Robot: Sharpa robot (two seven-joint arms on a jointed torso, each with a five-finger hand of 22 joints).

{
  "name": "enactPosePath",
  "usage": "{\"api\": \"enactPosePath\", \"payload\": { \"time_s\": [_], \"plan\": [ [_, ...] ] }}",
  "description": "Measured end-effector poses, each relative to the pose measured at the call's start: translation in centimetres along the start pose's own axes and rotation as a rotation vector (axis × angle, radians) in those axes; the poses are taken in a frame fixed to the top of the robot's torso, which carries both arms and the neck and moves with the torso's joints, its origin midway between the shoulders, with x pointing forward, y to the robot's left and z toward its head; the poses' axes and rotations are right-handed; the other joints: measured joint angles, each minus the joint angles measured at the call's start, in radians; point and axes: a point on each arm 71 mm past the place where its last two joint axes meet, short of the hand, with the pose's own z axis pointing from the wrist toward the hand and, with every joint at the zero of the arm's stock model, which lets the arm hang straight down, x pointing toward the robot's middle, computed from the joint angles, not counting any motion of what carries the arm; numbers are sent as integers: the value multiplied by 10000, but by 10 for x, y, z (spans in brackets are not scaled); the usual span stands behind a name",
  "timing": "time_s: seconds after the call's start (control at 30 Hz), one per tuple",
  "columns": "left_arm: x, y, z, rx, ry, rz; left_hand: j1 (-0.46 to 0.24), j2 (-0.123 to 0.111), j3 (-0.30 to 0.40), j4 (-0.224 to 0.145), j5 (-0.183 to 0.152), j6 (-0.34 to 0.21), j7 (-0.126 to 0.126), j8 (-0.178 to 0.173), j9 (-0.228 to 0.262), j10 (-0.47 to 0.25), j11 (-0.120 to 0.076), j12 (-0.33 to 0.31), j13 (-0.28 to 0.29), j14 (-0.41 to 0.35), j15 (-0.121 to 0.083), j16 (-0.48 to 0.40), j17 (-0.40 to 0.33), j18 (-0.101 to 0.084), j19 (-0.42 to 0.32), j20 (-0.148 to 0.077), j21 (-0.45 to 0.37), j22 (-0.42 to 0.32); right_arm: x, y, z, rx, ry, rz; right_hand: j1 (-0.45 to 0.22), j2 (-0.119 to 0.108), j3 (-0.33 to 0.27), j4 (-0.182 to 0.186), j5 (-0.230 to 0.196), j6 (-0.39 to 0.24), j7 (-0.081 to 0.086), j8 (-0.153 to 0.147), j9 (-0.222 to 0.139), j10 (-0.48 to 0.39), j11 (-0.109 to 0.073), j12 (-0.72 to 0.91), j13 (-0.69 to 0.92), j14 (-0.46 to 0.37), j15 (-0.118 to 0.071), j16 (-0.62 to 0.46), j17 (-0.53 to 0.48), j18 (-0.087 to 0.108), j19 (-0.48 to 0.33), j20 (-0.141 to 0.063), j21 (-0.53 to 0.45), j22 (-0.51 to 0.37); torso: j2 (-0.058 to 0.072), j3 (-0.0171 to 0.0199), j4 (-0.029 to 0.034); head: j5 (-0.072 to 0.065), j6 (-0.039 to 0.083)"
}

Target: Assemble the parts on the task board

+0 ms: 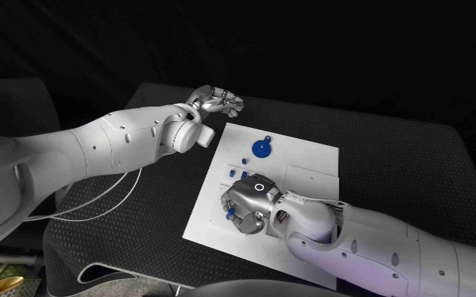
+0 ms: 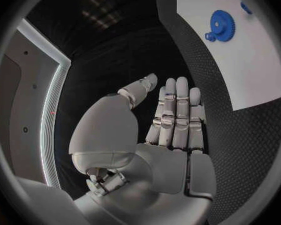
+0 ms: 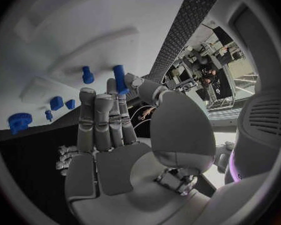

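Right robot hand (image 1: 245,204) low over task board (image 1: 307,156), apparently pinching blue peg (image 3: 120,78) to seat it. Left robot hand (image 1: 219,100) idle, holding nothing, fingers loosely extended, parked just beyond board's far-left corner, clear of work.

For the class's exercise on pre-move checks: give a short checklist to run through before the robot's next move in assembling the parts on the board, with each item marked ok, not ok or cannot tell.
1. Right hand is over the task board: ok.
2. Right hand grips a part: the blue peg stands at its fingertips, but whether it is pinched, cannot tell.
3. Left hand is off the board, fingers straight and holding nothing: ok.
4. Blue gear lies on the board, apart from both hands: ok.
5. Small blue parts beside the right hand are uncovered: ok.
6. The slot for the peg is visible: cannot tell.
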Motion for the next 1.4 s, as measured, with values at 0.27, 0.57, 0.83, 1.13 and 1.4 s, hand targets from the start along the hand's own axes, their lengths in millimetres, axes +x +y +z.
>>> {"api": "enactPosePath", "payload": {
  "time_s": [0.27, 0.57, 0.83, 1.13, 1.4],
  "plan": [
    [2, 0, 0, 9, 58, -19, 0, 0, 0, 0, 0, 0, 0, 0, 0, 0, 0, 0, 0, 0, 0, 0, 9, 0, 0, 0, 0, -1, 1, 3, 2, -67, 37, -62, 55, 54, -13, -13, 0, -1, 0, 0, 4, 53, 11, 33, 2, -38, -12, 0, 9, -28, 35, 0, 0, 1, 0, -1, 6, -35, 11],
    [2, 0, -1, 5, 77, -27, 0, 0, 0, 0, 0, 0, 0, 0, 1, 0, 0, 0, 0, 0, 0, -30, 19, -1, 0, 0, 0, -2, 1, 3, 3, -64, 48, -89, 55, 54, -27, -25, -1, -21, -10, -1, 20, 56, 9, 33, 3, -39, -9, 0, 8, -28, 36, 0, 0, 0, 0, -5, 9, -55, -1],
    [2, 0, -1, 2, 82, -29, 0, 0, 0, 0, 0, 0, 0, 0, 1, 0, 0, 0, 0, 0, 0, -38, 28, 0, 0, 0, 0, 2, 2, 2, 3, -26, 55, 28, 74, 22, -115, -196, 90, -254, 110, -158, 35, -233, 156, -128, 151, -102, 55, 1, 7, -29, -70, 28, -1, 0, -2, 1, -7, -58, -9],
    [1, 0, -1, -7, 79, -28, 0, 0, 0, 0, 0, -20, 20, 0, 2, 0, 0, 0, -9, 0, 0, -38, 38, 0, 0, 0, -40, 6, 6, -1, 1, 38, 149, 325, -928, -550, -2057, -966, 861, -1345, 627, -819, -361, -1500, 661, -823, -310, -357, 527, 1, 23, 8, -341, 193, -1, 1, -9, 7, -12, -75, 2],
    [0, 0, -1, -17, 67, -26, 0, 0, -22, 22, 0, -35, 35, 0, -7, 0, 0, 0, -8, 0, -1, -77, 48, 0, 0, 0, -40, 5, 5, -4, -1, 123, 39, 457, -995, -617, -2460, -1113, 860, -1590, 736, -930, -441, -1844, 793, -839, -494, -474, 644, -41, 23, -35, -459, 239, -105, 8, -8, 10, -11, -106, 32]
  ]
}}
